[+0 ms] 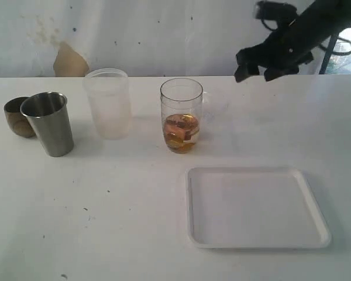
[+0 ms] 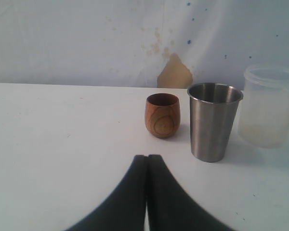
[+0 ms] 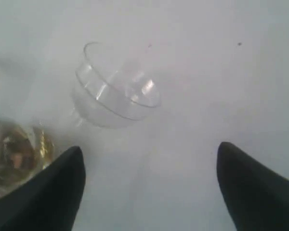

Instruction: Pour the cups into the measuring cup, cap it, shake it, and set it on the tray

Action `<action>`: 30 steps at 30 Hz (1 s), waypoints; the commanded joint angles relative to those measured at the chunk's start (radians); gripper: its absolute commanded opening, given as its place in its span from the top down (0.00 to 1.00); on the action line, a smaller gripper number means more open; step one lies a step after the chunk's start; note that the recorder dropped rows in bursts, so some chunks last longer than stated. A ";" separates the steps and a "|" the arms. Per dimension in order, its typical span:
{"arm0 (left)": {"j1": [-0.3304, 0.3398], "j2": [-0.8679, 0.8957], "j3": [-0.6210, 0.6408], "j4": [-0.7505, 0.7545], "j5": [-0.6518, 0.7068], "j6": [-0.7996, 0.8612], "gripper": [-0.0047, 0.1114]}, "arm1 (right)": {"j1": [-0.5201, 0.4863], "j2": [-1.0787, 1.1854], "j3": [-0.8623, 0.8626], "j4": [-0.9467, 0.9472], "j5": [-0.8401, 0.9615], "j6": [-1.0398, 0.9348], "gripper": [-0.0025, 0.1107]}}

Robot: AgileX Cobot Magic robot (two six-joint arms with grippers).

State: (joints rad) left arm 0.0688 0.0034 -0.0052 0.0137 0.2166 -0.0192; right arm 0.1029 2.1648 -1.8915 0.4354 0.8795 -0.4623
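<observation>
The clear measuring cup [image 1: 181, 115] stands mid-table with gold and orange pieces in its bottom [image 3: 17, 154]. To its left stand the frosted plastic cup [image 1: 108, 103], the steel tumbler [image 1: 48, 124] and the small wooden cup [image 1: 17, 116]. The white tray [image 1: 254, 208] lies at the front right with nothing on it. My right gripper [image 1: 262, 69] hangs open in the air behind and to the right of the measuring cup, above a clear dome lid [image 3: 116, 94]. Its jaws [image 3: 150, 147] are empty. My left gripper [image 2: 148, 156] is shut and empty, high over the table, facing the wooden cup [image 2: 162, 115] and tumbler [image 2: 213, 120].
The frosted cup [image 2: 269, 108] stands beside the tumbler in the left wrist view. A white wall with a tan patch [image 1: 69, 61] runs behind the table. Bare tabletop [image 1: 105, 222] lies at the front left.
</observation>
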 commanded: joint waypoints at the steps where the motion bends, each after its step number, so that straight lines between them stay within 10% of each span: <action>1: 0.004 -0.003 0.005 0.008 -0.007 -0.001 0.96 | -0.005 0.078 0.008 0.039 0.019 -0.460 0.36; 14: 0.004 -0.003 0.005 0.008 -0.007 -0.001 0.96 | 0.029 0.165 0.008 0.225 -0.054 -0.787 0.38; 23: 0.004 -0.003 0.005 0.008 -0.007 -0.001 0.96 | 0.025 0.141 0.008 0.209 0.056 -0.738 0.97; 30: 0.004 -0.003 0.005 0.008 -0.007 -0.001 0.96 | 0.025 0.047 0.008 0.092 0.182 -0.488 0.98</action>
State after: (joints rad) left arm 0.0688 0.0034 -0.0052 0.0137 0.2166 -0.0192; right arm 0.1330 2.2514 -1.8856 0.5422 0.9894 -1.0113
